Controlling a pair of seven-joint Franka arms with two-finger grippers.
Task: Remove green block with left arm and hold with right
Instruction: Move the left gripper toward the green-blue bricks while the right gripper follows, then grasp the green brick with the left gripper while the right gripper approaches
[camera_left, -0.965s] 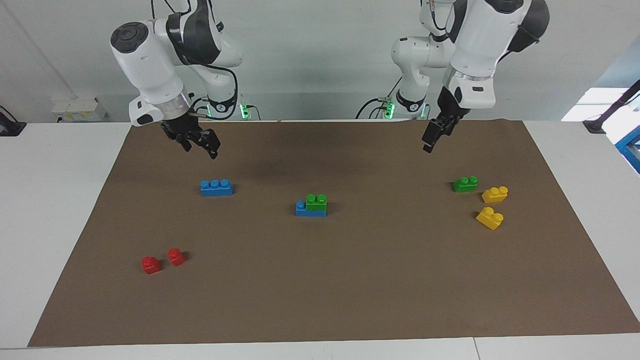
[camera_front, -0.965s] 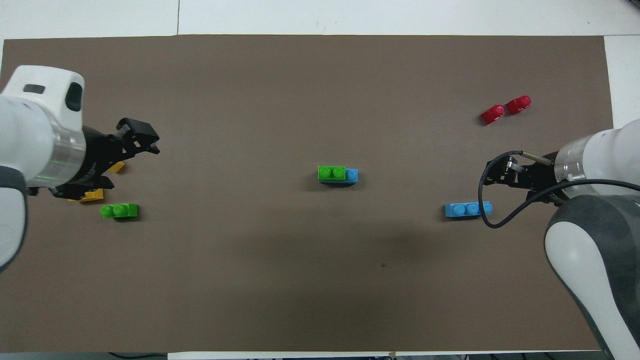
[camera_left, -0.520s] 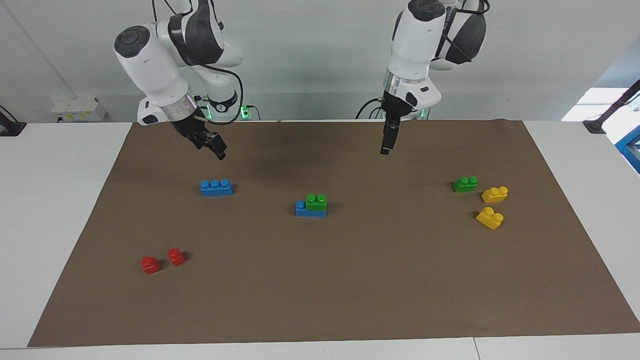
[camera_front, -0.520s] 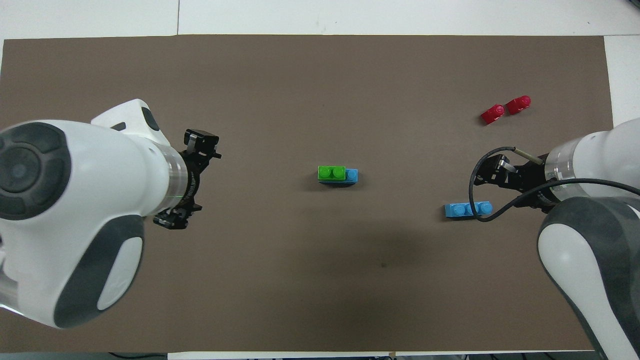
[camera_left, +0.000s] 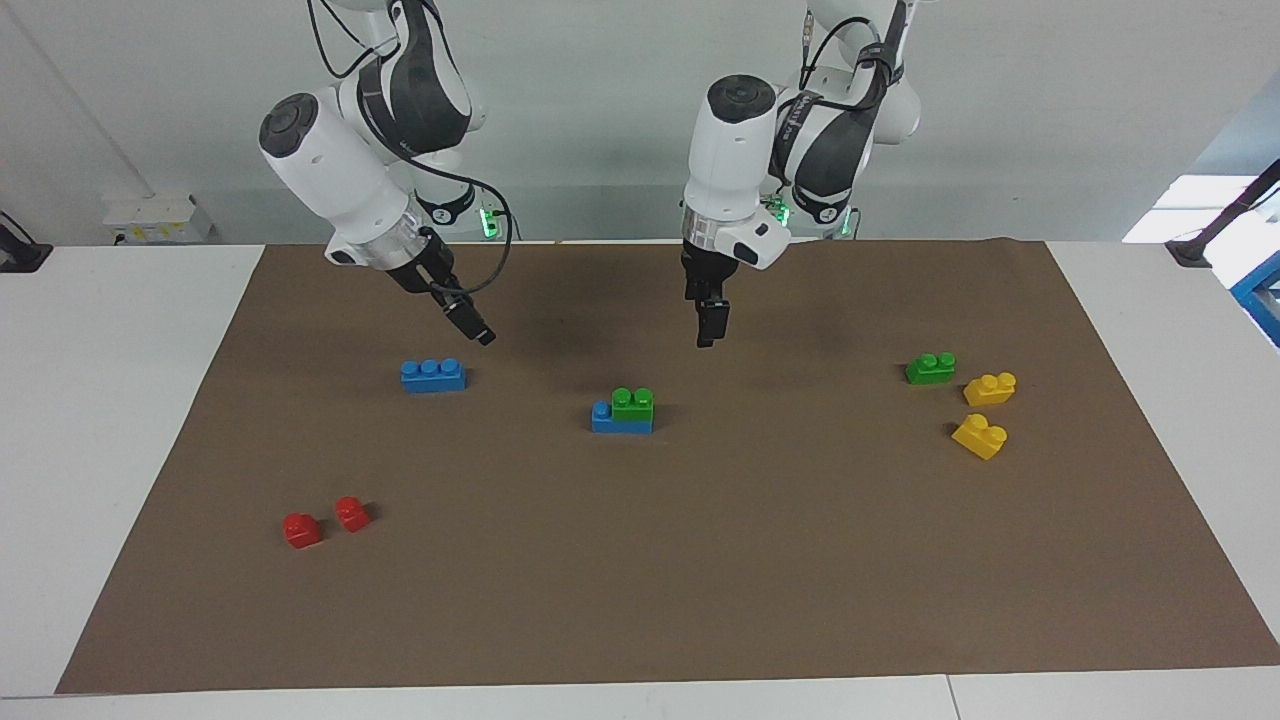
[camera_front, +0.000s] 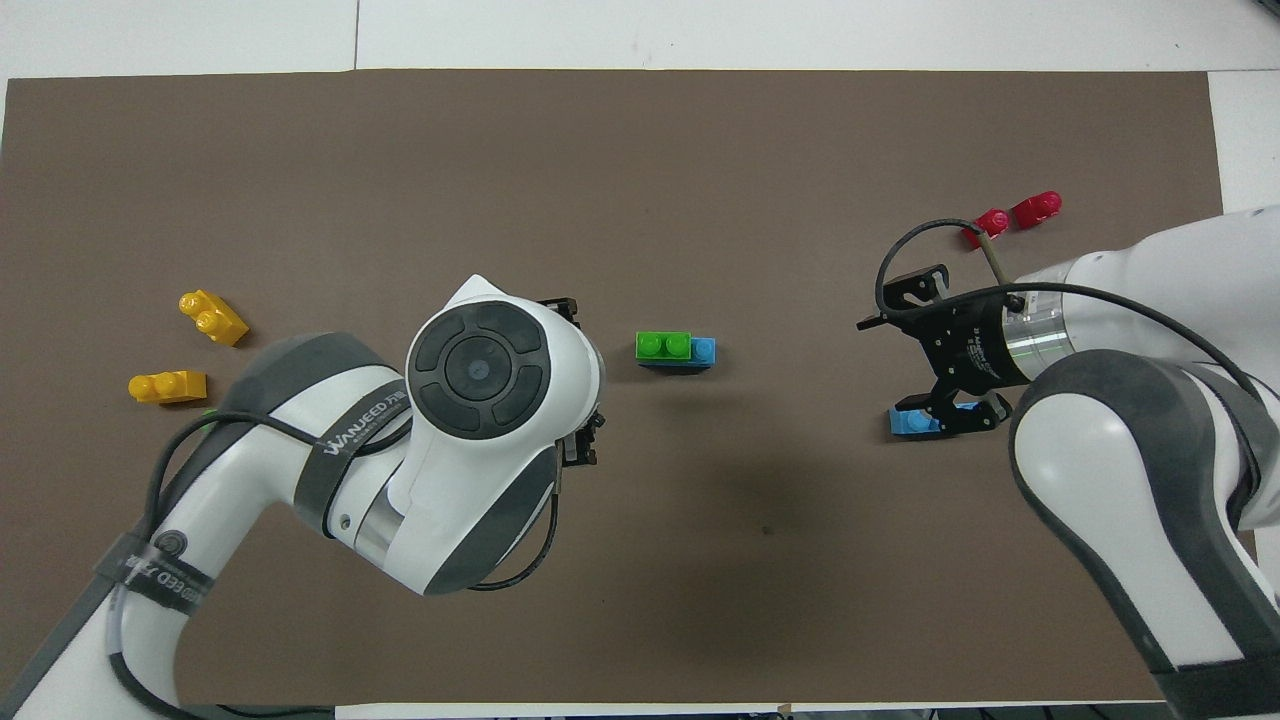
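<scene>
Mat (camera_left: 700, 560) unchanged; left claw (camera_left: 708, 325) now nearer green block (camera_left: 633, 403)

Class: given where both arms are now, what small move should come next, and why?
Probably the left claw should come down over the green block stacked on the blue brick: it hangs open above the mat nearby, holding nothing, and the block is untouched.

Two high cameras are covering one tabletop (camera_left: 120, 420) from opposing ends.
The facing camera is looking toward the robots at twelve o'clock; the overhead one is peering steeply down from their end, arms entering at the lower corners. Both are sharing the brown mat (camera_left: 700, 560) (camera_front: 640, 150), turned half around.
</scene>
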